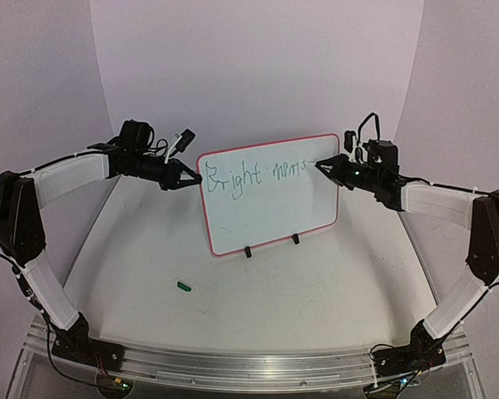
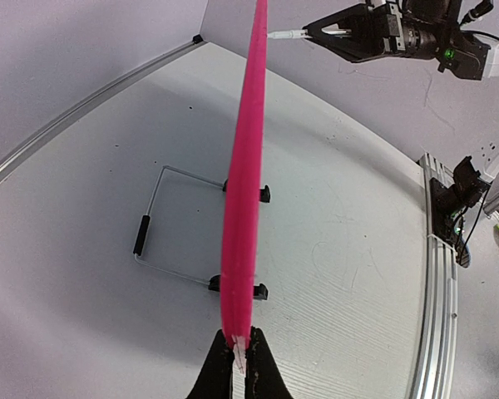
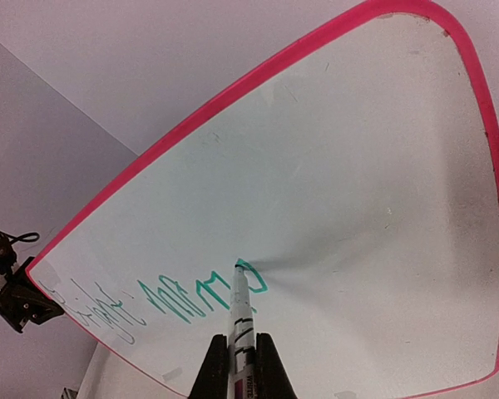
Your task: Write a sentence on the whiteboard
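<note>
Right gripper (image 1: 328,169) clamped narrow on a marker (image 3: 239,307), nib touching the whiteboard (image 1: 270,212) at the end of the second green word (image 1: 289,169), near the board's upper right corner. Left gripper (image 1: 191,179) pinched tight on the whiteboard's left rim, high up, bracing it.

Probably mid-sentence: green "Bright" (image 1: 233,179) at the board's upper left, green second word just right of it, unreadable at this size.

For a clean stroke:
- Press lightly and evenly, no harder than the left pinch and the two black clip feet (image 1: 247,252) under the board's bottom rim can resist.
- Hold the marker close to square on the face, with small strokes level with "Bright".
- Mind the room: little bare white between nib and right rim, plenty below the writing, so likely drop to a new line.
- Watch for the board rocking back or sliding on its feet, a likely cause of smeared letters.

Whiteboard upright, leaning slightly back, straight ahead of the nib and in contact with it. Most of its face to the left of and below the nib. Small green cap-like piece (image 1: 183,286) in front of the board's lower left corner, well apart.
</note>
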Controlling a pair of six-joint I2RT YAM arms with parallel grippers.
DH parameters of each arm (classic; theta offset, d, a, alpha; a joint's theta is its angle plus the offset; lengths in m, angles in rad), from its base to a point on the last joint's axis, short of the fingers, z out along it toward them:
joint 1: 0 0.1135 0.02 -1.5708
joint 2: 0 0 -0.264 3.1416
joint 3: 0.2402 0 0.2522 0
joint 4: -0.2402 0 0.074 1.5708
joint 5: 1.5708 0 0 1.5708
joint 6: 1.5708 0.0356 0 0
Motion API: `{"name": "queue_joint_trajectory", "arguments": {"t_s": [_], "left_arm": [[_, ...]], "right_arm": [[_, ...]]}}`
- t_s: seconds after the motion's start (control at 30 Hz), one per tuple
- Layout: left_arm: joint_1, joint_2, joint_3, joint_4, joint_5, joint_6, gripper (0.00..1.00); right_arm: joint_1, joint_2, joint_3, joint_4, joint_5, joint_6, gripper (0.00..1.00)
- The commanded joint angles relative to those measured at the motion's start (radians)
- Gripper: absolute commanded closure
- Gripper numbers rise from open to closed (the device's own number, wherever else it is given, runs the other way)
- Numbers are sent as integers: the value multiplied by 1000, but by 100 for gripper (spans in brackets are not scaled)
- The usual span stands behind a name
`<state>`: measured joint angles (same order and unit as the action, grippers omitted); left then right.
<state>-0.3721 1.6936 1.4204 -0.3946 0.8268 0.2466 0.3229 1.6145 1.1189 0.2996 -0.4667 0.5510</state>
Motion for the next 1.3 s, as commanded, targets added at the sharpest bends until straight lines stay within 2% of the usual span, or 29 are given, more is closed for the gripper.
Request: {"name": "queue_joint_trajectory", "arguments": {"t_s": [0.0,0.67,1.27], "left_arm": [[-17,-22,27,-56,2,20,100],[-16,-20,29,-55,3,20,100],[-16,-24,29,-57,2,21,100]], "right_arm": [[-3,16,-7,32,-19,8,100],[-4,7,-54,23,2,15,100],[-4,-86,-42,-7,81,3,100]]}}
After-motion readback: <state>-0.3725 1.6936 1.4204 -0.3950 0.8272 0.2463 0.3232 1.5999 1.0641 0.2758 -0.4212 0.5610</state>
